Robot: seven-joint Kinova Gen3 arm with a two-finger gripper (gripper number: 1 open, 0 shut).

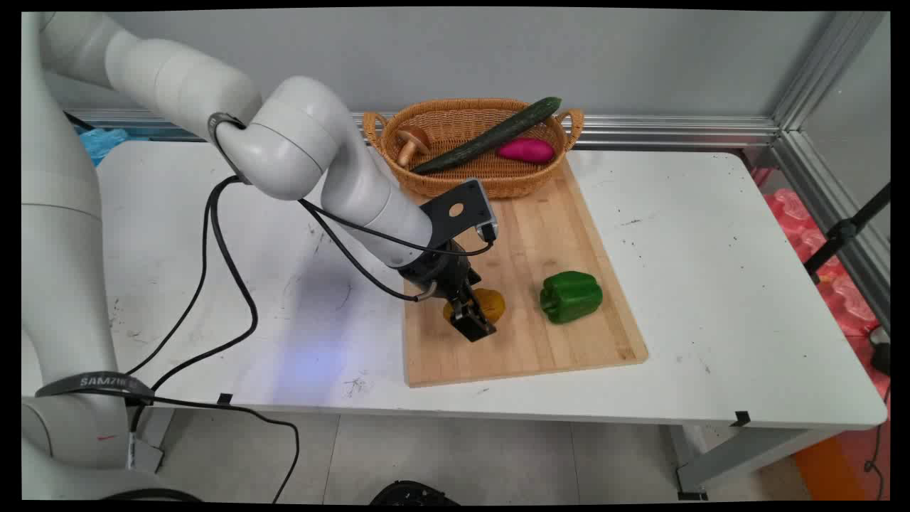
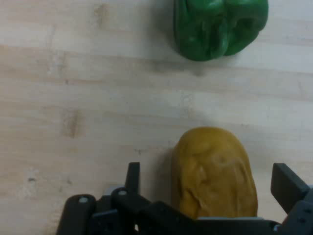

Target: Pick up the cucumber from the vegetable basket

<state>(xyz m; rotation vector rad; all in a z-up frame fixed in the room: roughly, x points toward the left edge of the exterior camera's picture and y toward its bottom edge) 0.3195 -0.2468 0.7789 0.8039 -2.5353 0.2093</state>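
1. Centrally, a yellow-brown potato (image 2: pixel 215 171) lies on the wooden cutting board (image 1: pixel 561 235), toward the board's left half in the main view.
2. Gripper (image 1: pixel 475 321): lowered over the potato with its jaws spread wide. In the hand view one finger (image 2: pixel 132 177) stands to the potato's left and the other to its right, each with a visible gap to the potato's skin; nothing is held.
3. Green bell pepper (image 1: pixel 571 296): rests on the same board, near the potato on its right in the main view, apart from it and from the gripper.
4. Wicker basket (image 1: pixel 455 117): sits at the far end of the board. It contains a long cucumber (image 1: pixel 490 135) laid diagonally with its tip over the rim, a purple sweet potato (image 1: pixel 526 150) beside it, and a brown mushroom (image 1: pixel 411 142) at the left.
5. White table (image 1: pixel 711 284): carries the board; black cables (image 1: pixel 227 284) hang from the arm across its left portion.
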